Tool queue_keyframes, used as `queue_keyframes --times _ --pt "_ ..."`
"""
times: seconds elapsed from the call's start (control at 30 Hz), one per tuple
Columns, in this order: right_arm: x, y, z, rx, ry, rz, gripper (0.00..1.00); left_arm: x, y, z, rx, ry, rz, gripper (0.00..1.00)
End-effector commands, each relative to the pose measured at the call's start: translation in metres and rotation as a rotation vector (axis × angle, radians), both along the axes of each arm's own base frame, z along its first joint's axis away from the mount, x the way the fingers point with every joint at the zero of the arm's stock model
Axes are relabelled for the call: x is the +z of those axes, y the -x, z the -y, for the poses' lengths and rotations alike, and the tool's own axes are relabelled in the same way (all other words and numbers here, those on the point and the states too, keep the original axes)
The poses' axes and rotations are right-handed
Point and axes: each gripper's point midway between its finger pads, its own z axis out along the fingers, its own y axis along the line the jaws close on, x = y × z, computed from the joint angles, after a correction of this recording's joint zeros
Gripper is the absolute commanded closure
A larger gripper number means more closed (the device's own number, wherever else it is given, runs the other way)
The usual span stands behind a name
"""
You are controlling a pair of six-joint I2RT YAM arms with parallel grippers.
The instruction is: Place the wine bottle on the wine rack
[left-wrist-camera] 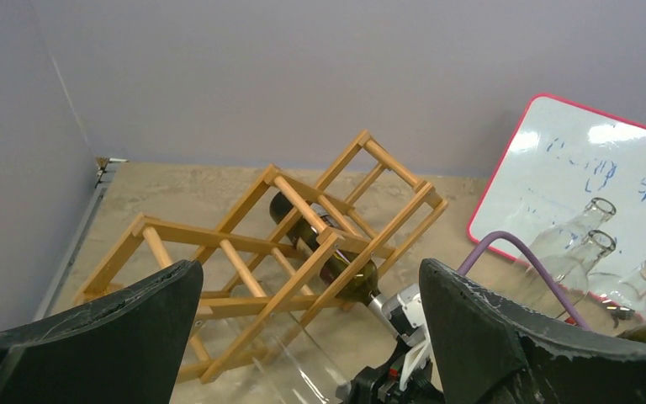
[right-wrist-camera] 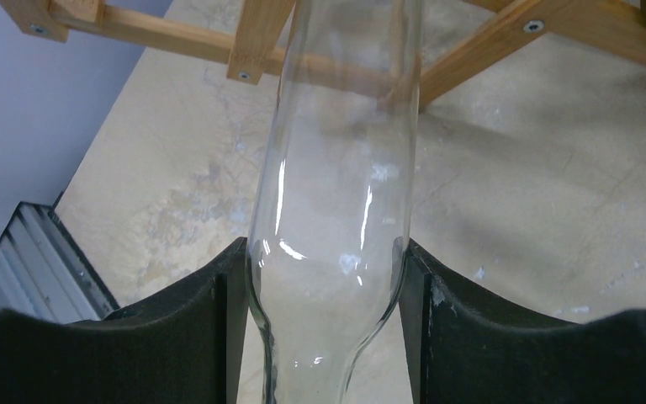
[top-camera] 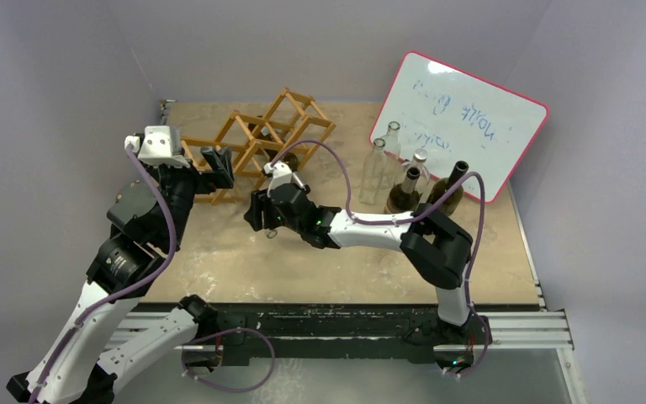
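Right gripper (right-wrist-camera: 326, 273): clamped on the clear bottle (right-wrist-camera: 336, 168), a finger on each side where the body narrows to the neck.
Bottle: its body points at the rack's (left-wrist-camera: 219, 236) lower slats. Can't tell if it's inside a cell.
Left gripper (left-wrist-camera: 307, 273): fingers wide apart, nothing between them, by the rack's left end.
Rack: on the table (top-camera: 320, 269), with a dark bottle (left-wrist-camera: 349, 273) lying in one cell.
Further out: spare bottles (top-camera: 412, 181) standing by the whiteboard (top-camera: 463, 118).
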Motion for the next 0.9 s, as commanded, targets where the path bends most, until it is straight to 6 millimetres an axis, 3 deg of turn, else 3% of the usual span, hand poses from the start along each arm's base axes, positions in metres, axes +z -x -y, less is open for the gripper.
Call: queue_keyframes --times 0.0,0.4,0.87 --pt "0.090 -0.028 -0.027 -0.064 -0.267 0.211 1.00 -0.004 0.001 -0.008 0.034 -0.032 -0.005 0.00" --pt "0.075 -0.045 -0.066 -0.022 -0.289 0.246 1.00 -0.020 -0.007 -0.014 0.084 -0.116 -0.036 0.00" --pt "0.067 -0.071 -0.077 -0.063 -0.358 0.241 1.00 -0.023 -0.011 -0.015 0.101 -0.134 -0.034 0.00"
